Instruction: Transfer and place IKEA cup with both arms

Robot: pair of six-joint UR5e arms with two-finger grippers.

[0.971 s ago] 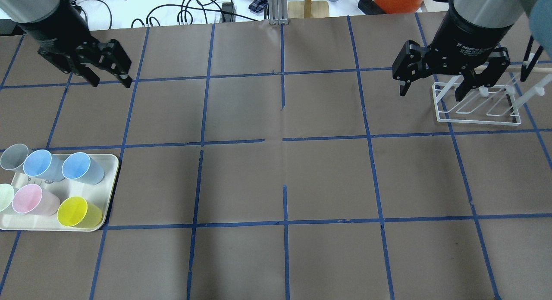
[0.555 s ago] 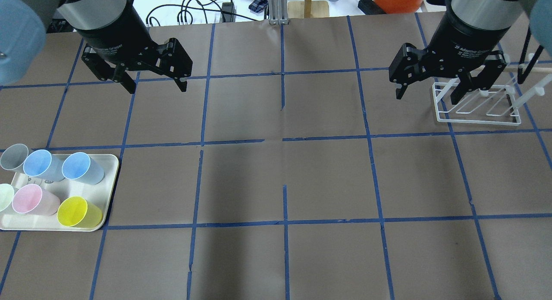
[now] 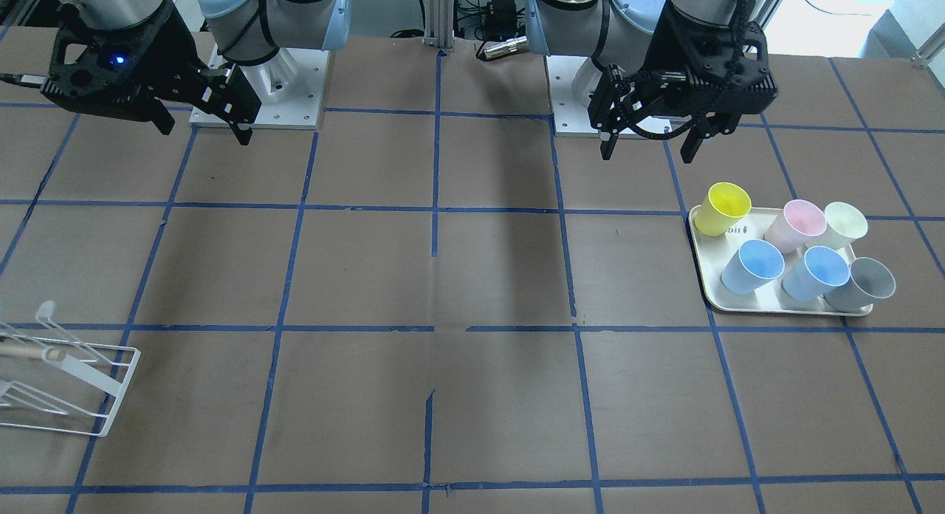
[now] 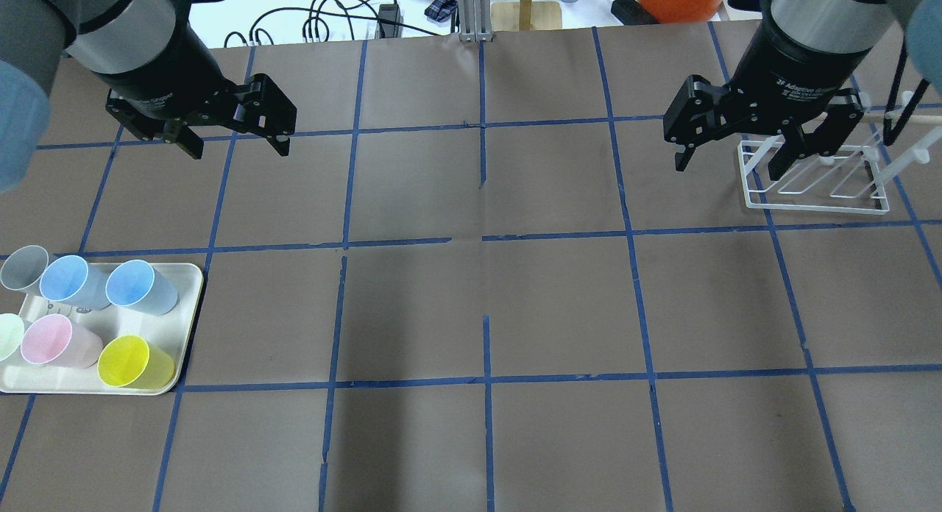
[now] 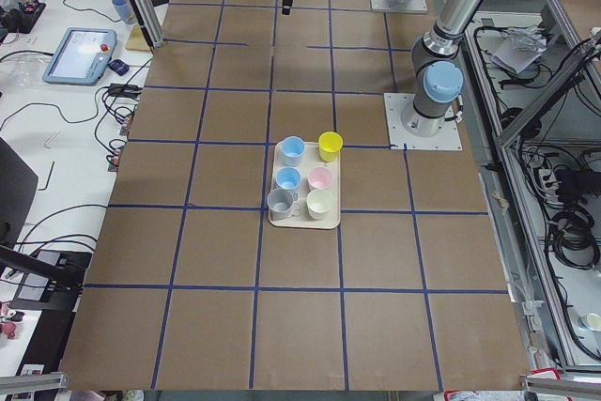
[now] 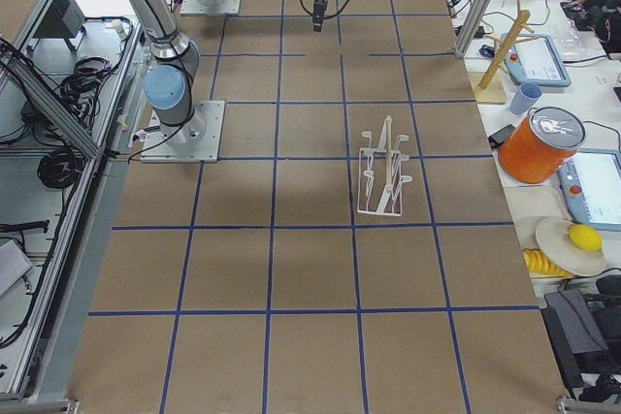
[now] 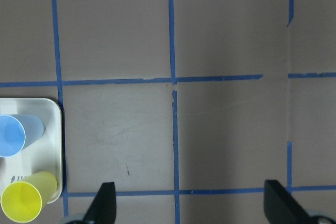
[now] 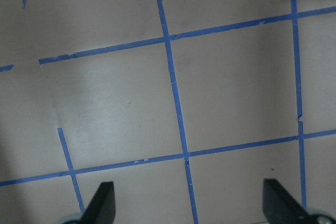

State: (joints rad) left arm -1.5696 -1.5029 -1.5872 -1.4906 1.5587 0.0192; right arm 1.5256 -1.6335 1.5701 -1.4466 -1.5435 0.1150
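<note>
On tray (image 4: 188,310), IKEA cup (image 4: 23,268) well apart from left pincer (image 4: 239,150), splayed, empty

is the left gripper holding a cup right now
No, the left gripper hangs open and empty, and the grey cup sits on the tray.

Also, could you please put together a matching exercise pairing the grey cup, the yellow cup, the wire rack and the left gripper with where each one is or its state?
Things:
1. grey IKEA cup
2. yellow cup
3. white wire rack
4. left gripper

Places or states:
A. open, above bare table
B. tray corner near the robot, toward the table's middle
C. tray corner far from the robot, outer side
D. standing on the robot's right side of the table

Pairs: 1-C, 2-B, 3-D, 4-A.
</note>
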